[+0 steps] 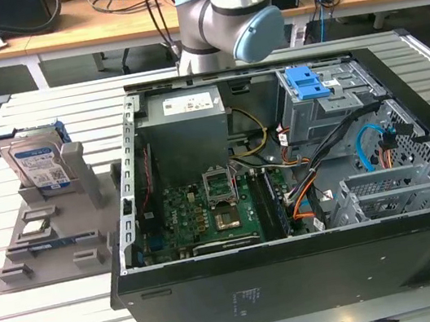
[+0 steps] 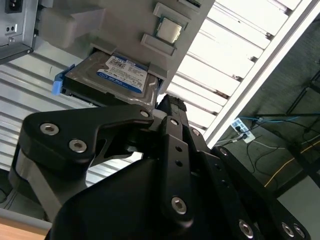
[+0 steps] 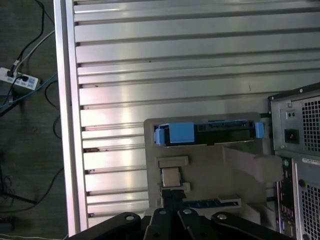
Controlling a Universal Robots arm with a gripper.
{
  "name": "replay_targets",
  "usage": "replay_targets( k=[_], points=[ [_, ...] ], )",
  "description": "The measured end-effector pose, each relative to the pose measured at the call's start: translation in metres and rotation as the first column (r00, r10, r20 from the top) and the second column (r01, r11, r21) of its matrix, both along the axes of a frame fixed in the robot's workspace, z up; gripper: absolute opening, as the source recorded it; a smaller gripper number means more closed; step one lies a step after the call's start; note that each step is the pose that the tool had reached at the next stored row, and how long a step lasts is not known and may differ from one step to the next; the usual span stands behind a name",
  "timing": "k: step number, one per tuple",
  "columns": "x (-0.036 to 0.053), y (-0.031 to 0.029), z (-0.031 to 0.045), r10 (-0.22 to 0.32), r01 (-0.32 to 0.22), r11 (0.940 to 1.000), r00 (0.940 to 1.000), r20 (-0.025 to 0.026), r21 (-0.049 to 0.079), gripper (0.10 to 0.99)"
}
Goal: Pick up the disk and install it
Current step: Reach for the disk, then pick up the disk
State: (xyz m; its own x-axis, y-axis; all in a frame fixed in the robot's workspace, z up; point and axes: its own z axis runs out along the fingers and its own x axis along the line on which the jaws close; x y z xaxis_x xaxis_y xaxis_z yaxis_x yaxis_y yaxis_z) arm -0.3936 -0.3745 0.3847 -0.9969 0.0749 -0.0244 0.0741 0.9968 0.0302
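Note:
The disk (image 1: pixel 38 166) stands on edge in a grey holder (image 1: pixel 54 237) on the slatted table, at the exterior view's left, beside the open computer case. Its silver face carries a blue-and-white label (image 2: pixel 122 75), and a blue frame runs along its edges (image 3: pixel 207 132). My gripper (image 2: pixel 170 102) shows in both wrist views as black linkages converging to a narrow tip (image 3: pixel 167 194). It is shut, holds nothing and is well apart from the disk. The arm (image 1: pixel 228 18) rises behind the case.
The open computer case (image 1: pixel 298 263) lies on its side, with a grey drive cage and blue latch (image 1: pixel 309 83) at its back right. A small square chip (image 1: pixel 35 228) rests on the holder in front of the disk. The table edge (image 3: pixel 62 115) drops to floor cables.

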Motion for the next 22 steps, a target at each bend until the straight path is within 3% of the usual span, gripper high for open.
replay_targets(
  k=[13,17,19,22],
  points=[
    [0.0034,0.0002,-0.0003,0.000,0.000,1.0000,1.0000,0.0000,-0.001,0.106],
    [0.0034,0.0002,-0.0003,0.099,-0.099,0.9951,0.9951,0.0000,-0.001,0.106],
    [0.0034,0.0002,-0.0003,0.148,-0.148,0.9889,0.9889,0.0000,-0.001,0.106],
    [0.0034,0.0002,-0.0003,0.262,-0.262,0.9651,0.9651,0.0000,-0.001,0.106]
  ],
)
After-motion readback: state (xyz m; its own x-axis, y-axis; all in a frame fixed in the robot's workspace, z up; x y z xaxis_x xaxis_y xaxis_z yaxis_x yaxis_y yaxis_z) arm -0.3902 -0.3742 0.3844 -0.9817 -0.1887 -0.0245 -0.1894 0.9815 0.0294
